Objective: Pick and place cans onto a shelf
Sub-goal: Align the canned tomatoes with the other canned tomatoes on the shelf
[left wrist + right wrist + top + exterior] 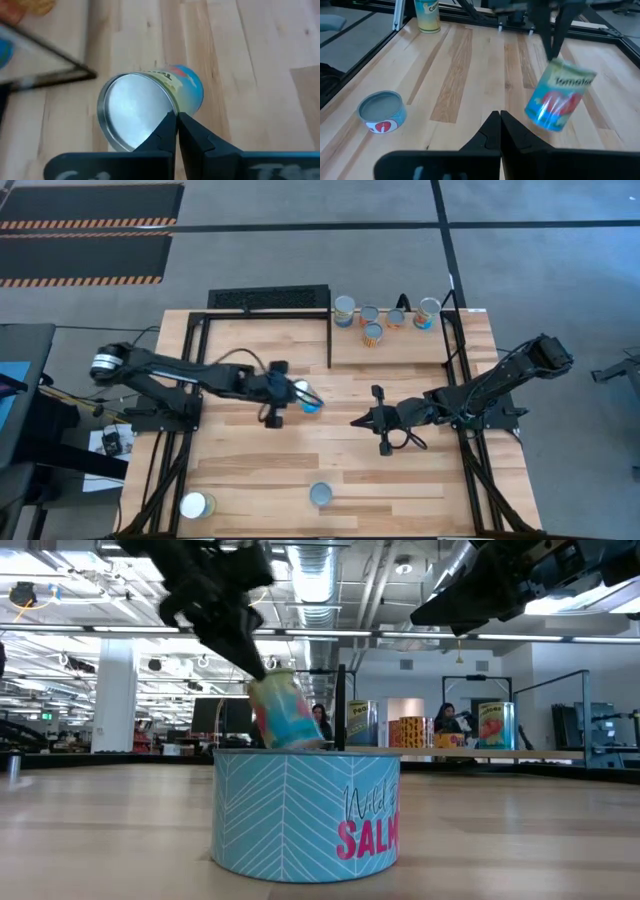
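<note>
My left gripper (293, 395) is over the table's middle, shut on a can with a blue, red and yellow label (310, 401). The can also shows in the low view (287, 712), the left wrist view (187, 87) and the right wrist view (559, 95). My right gripper (355, 421) is shut and empty, just right of the can, pointing toward it. Several cans (372, 318) stand upright on the shelf (400, 356) at the far side. My left gripper pinches the rim of the can's silver top (169, 106) between its two fingers (192, 131). The fingers come slanting down from the table's left. The can hangs tilted below them, its silver top toward the gripper, and looks clear of the table in the right wrist view.
A low blue salmon tin (320, 495) stands near the table's front edge, close before the low camera (305, 810). A white and yellow can (197, 505) stands at the front left corner. Black frame bars (330, 340) edge the shelf and the table's sides.
</note>
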